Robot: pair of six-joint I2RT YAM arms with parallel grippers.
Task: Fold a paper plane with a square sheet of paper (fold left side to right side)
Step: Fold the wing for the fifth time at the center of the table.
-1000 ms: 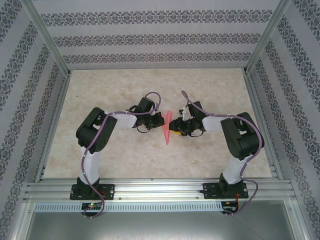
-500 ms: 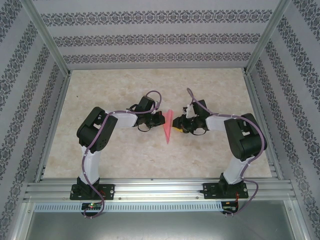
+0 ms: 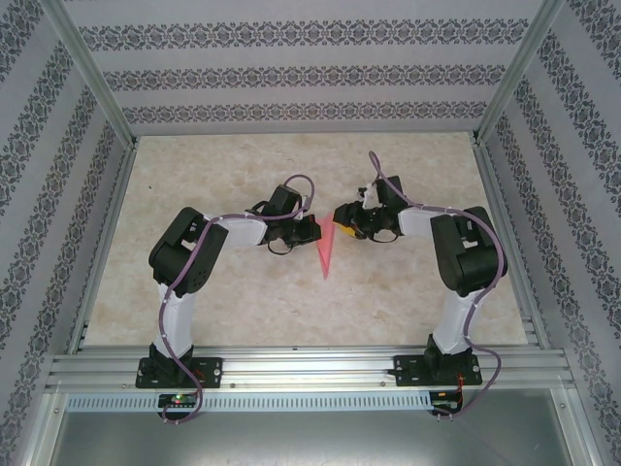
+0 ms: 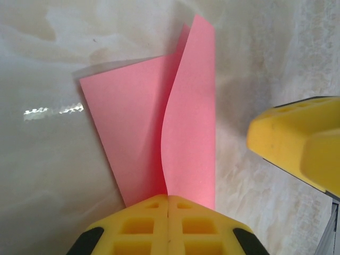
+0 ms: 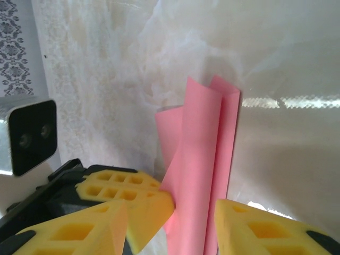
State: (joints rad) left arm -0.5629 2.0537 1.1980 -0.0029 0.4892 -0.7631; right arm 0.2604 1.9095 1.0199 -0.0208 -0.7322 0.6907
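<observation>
**Folded paper** [image 3: 326, 250], pink-red, is shown near the middle of the counter [image 3: 243, 165], between the two tools. From above it is seen as a narrow pointed shape, with its tip directed toward the arm bases and its broad end toward the far wall. In the left wrist view the paper [image 4: 133, 127] is resolved into one layer lying flat on the counter and a second flap raised and curved along the crease.

The left tool [image 3: 312, 231] is closed on the paper. Its yellow pads [image 4: 149, 226] are pressed together, and the paper is seen emerging from the seam between them.

The right tool [image 3: 342, 216] is open. In the right wrist view its two yellow fingers [image 5: 255, 226] are held apart at the bottom of the frame, and the raised flap of the paper [image 5: 199, 159] is seen in the gap between them. Whether either finger touches the paper cannot be told. The left tool's pads [image 5: 125, 188] are seen just beside the paper on its left. One finger [image 4: 297, 143] of the right tool is visible in the left wrist view, to the right of the paper and apart from it.

The counter is pale and marbled. It is bounded by patterned walls [image 3: 291, 73] and by a metal rail [image 3: 291, 369] at the near edge, to which both arms are bolted.
</observation>
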